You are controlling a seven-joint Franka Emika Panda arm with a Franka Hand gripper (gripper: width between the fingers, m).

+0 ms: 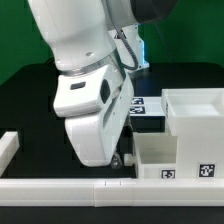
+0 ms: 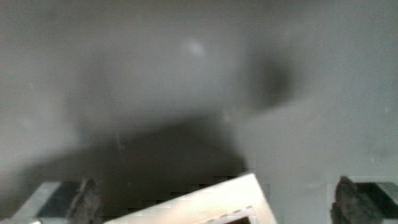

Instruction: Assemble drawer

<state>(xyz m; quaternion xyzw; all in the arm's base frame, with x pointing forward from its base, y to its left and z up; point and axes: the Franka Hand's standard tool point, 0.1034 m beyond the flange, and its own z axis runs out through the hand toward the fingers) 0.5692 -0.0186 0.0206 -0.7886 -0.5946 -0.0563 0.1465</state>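
Two fingers [image 2: 64, 201] of my claw [image 1: 119, 157] are standing wide beside the drawer tray [image 1: 186, 167], and I am fearing one jamming onto its wall, unseen.

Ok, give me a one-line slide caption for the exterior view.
Franka gripper low beside the white drawer parts, behind the long white rail.

Narrow pocket between rail [image 1: 50, 190] and drawer [image 1: 180, 152]
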